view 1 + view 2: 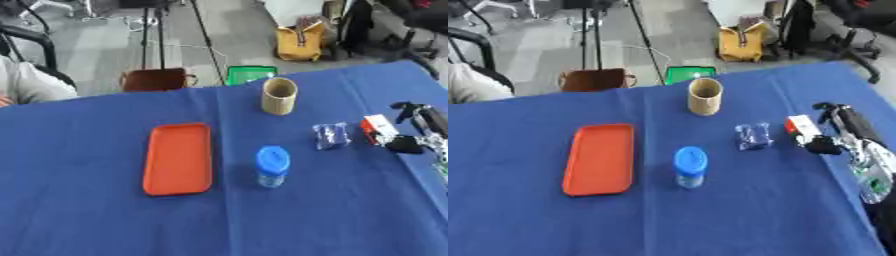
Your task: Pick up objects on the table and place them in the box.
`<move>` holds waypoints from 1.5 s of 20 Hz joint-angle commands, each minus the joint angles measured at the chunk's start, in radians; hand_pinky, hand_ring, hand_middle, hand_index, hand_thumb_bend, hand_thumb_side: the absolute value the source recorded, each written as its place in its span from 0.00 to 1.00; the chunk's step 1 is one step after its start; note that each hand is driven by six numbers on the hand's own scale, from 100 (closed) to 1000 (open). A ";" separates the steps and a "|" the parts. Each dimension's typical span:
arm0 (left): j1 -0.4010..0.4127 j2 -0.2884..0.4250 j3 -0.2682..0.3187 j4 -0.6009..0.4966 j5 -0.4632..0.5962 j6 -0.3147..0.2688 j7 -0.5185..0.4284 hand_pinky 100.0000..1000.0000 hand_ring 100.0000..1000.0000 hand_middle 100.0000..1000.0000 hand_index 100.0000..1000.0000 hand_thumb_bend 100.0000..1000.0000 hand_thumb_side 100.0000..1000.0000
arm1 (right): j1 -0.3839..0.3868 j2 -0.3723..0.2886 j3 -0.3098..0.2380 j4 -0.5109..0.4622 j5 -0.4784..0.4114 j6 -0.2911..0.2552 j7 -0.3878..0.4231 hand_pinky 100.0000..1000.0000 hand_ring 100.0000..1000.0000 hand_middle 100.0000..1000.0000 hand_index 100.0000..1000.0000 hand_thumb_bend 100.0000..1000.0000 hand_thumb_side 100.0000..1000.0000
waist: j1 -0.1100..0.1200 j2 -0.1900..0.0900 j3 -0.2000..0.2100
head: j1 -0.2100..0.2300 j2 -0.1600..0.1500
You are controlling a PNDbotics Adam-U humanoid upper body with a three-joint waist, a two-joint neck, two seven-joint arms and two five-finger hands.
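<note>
While my right hand (833, 131) reaches in from the right edge of the table, its dark fingers are spread open beside a small red and white box (801, 125), which sits on the blue cloth (710, 220) near that edge. Just left of it lies a small clear packet (753, 136) with something blue inside, apart from the hand. Further left and nearer to me stands a clear jar with a blue lid (689, 167), upright. Beyond the packet, toward the far edge, stands a tan cardboard tube (704, 96), also upright and open at the top. An orange tray (599, 159) lies flat well to the left of the jar, with nothing in it. My left hand shows in neither view.
</note>
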 commanded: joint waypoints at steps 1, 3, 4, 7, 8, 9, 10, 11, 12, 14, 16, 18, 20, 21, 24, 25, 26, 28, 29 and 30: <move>-0.006 0.013 0.004 -0.014 0.004 -0.001 -0.002 0.36 0.60 0.63 0.82 0.43 0.87 | -0.022 -0.041 0.001 0.002 0.010 -0.004 0.001 0.88 0.79 0.54 0.86 0.40 0.25 | -0.004 -0.015 0.002 | -0.002 -0.008; -0.006 0.013 0.004 -0.014 0.004 -0.001 -0.002 0.36 0.60 0.63 0.82 0.43 0.87 | -0.025 -0.040 0.003 0.010 0.012 -0.005 0.001 0.88 0.79 0.54 0.86 0.40 0.24 | -0.003 -0.014 0.003 | -0.002 -0.008; -0.007 0.012 0.004 -0.014 0.003 -0.001 -0.003 0.36 0.60 0.63 0.82 0.43 0.87 | -0.026 -0.040 0.004 0.013 0.013 -0.006 0.002 0.88 0.79 0.54 0.86 0.40 0.24 | -0.003 -0.014 0.003 | -0.002 -0.009; -0.007 0.012 0.004 -0.014 0.003 -0.001 -0.003 0.36 0.60 0.63 0.82 0.43 0.87 | -0.030 -0.038 0.006 0.022 0.015 -0.007 0.003 0.88 0.79 0.54 0.86 0.40 0.24 | -0.003 -0.013 0.004 | -0.002 -0.009; -0.007 0.011 0.004 -0.014 0.003 -0.001 -0.003 0.36 0.60 0.63 0.82 0.43 0.87 | -0.031 -0.038 0.007 0.025 0.016 -0.008 0.003 0.88 0.79 0.54 0.86 0.40 0.24 | -0.003 -0.012 0.005 | -0.003 -0.009; -0.007 0.011 0.004 -0.014 0.004 -0.001 -0.003 0.36 0.60 0.63 0.82 0.43 0.87 | -0.033 -0.038 0.007 0.027 0.017 -0.008 0.003 0.88 0.79 0.54 0.86 0.40 0.24 | -0.003 -0.012 0.005 | -0.003 -0.010; -0.007 0.011 0.004 -0.014 0.004 -0.001 -0.003 0.36 0.60 0.63 0.82 0.43 0.87 | -0.034 -0.037 0.007 0.030 0.017 -0.008 0.003 0.88 0.79 0.54 0.86 0.40 0.23 | -0.002 -0.012 0.006 | -0.003 -0.011; -0.007 0.010 0.004 -0.014 0.004 -0.001 -0.003 0.36 0.60 0.63 0.82 0.43 0.87 | -0.035 -0.036 0.007 0.032 0.018 -0.008 0.003 0.88 0.79 0.54 0.86 0.39 0.23 | -0.002 -0.012 0.006 | -0.003 -0.011; -0.007 0.010 0.004 -0.014 0.004 -0.002 -0.003 0.36 0.60 0.63 0.82 0.43 0.87 | -0.036 -0.036 0.007 0.034 0.018 -0.008 0.002 0.88 0.79 0.54 0.86 0.39 0.23 | -0.002 -0.011 0.006 | -0.003 -0.011; -0.007 0.010 0.004 -0.014 0.004 -0.002 -0.003 0.36 0.60 0.63 0.82 0.43 0.87 | -0.037 -0.034 0.008 0.036 0.019 -0.008 0.002 0.87 0.79 0.54 0.86 0.40 0.22 | -0.002 -0.010 0.006 | -0.003 -0.012; -0.008 0.009 0.003 -0.014 0.004 -0.001 -0.004 0.36 0.60 0.63 0.82 0.43 0.87 | -0.039 -0.033 0.009 0.037 0.021 -0.008 0.000 0.87 0.79 0.54 0.86 0.40 0.20 | -0.001 -0.009 0.007 | -0.004 -0.012; -0.008 0.009 0.004 -0.014 0.004 -0.001 -0.004 0.36 0.60 0.63 0.82 0.43 0.87 | -0.039 -0.032 0.009 0.039 0.023 -0.006 0.000 0.87 0.78 0.53 0.85 0.37 0.18 | -0.001 -0.009 0.007 | -0.004 -0.012; -0.008 0.008 0.004 -0.015 0.004 -0.001 -0.003 0.36 0.60 0.63 0.82 0.43 0.87 | -0.040 -0.032 0.010 0.041 0.025 -0.004 -0.001 0.87 0.78 0.53 0.84 0.35 0.15 | -0.001 -0.008 0.007 | -0.003 -0.012; -0.008 0.008 0.004 -0.015 0.004 -0.001 -0.003 0.36 0.60 0.63 0.82 0.43 0.87 | -0.040 -0.031 0.010 0.041 0.027 -0.003 -0.002 0.86 0.78 0.52 0.84 0.38 0.11 | -0.001 -0.008 0.008 | -0.003 -0.013; -0.008 0.008 0.004 -0.015 0.004 -0.002 -0.003 0.36 0.60 0.63 0.82 0.43 0.87 | -0.040 -0.030 0.012 0.038 0.040 0.000 -0.007 0.86 0.77 0.51 0.84 0.40 0.10 | -0.001 -0.008 0.008 | -0.004 -0.013; -0.008 0.008 0.004 -0.015 0.004 -0.002 -0.003 0.36 0.60 0.63 0.82 0.43 0.87 | -0.040 -0.029 0.012 0.036 0.046 0.001 -0.010 0.85 0.77 0.51 0.84 0.41 0.10 | -0.001 -0.008 0.008 | -0.004 -0.013; -0.008 0.008 0.004 -0.015 0.004 -0.002 -0.003 0.36 0.60 0.63 0.82 0.43 0.87 | -0.040 -0.029 0.012 0.035 0.051 0.002 -0.013 0.85 0.77 0.51 0.84 0.41 0.10 | -0.001 -0.007 0.008 | -0.004 -0.013; -0.008 0.007 0.004 -0.015 0.004 -0.001 -0.003 0.36 0.60 0.63 0.82 0.43 0.87 | -0.041 -0.028 0.012 0.032 0.063 0.005 -0.020 0.85 0.76 0.50 0.84 0.42 0.09 | -0.001 -0.007 0.009 | -0.005 -0.013; -0.008 0.007 0.004 -0.015 0.004 -0.001 -0.003 0.36 0.60 0.63 0.82 0.43 0.87 | -0.041 -0.027 0.012 0.031 0.070 0.006 -0.023 0.84 0.76 0.50 0.83 0.41 0.08 | -0.001 -0.007 0.009 | -0.005 -0.013; -0.008 0.007 0.004 -0.015 0.004 -0.001 -0.003 0.36 0.60 0.63 0.82 0.43 0.87 | -0.040 -0.026 0.011 0.030 0.076 0.008 -0.029 0.84 0.75 0.49 0.83 0.40 0.06 | -0.001 -0.007 0.009 | -0.005 -0.013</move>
